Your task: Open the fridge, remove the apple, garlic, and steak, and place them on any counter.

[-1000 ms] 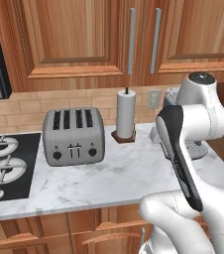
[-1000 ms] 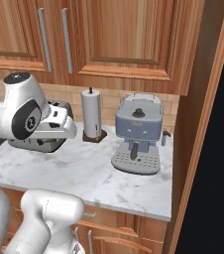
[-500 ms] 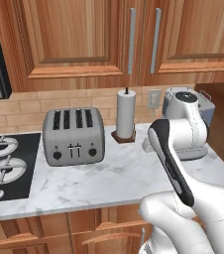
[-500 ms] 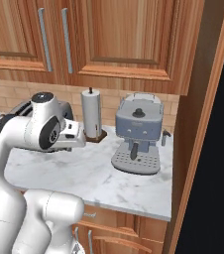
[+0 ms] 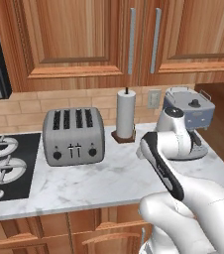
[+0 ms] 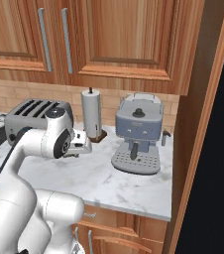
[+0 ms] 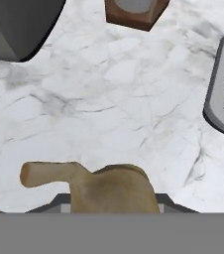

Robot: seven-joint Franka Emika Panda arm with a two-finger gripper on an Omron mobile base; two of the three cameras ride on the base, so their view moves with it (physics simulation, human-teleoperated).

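Over the counter [image 5: 109, 183], between toaster [image 5: 74, 135] & coffee machine [image 6: 138, 133], the arm's hand hangs low above the marble. In the right base view the gripper [image 6: 83, 146] sits just in front of the paper-towel holder [image 6: 92, 115], pointing down/forward; fingers mostly hidden by the wrist there.

Hand view: the garlic [image 7: 101, 184], tan-brown bulb w/ a stubby stem sticking out to one side, sits right at the bottom between the finger tips, dark tip edges showing either side of it. Claw is pinching the garlic, jaws part-way closed round it. Bulb is above the marble, not resting on it as far as I can tell.

Also in hand view: wooden base of the towel holder at top, toaster corner top-left, grey drip tray of the coffee machine w/ small holes at right edge.

Left base view: stove burners [image 5: 0, 158] at far left of the counter, wood cabinets [image 5: 74, 39] above w/ grey bar handles.
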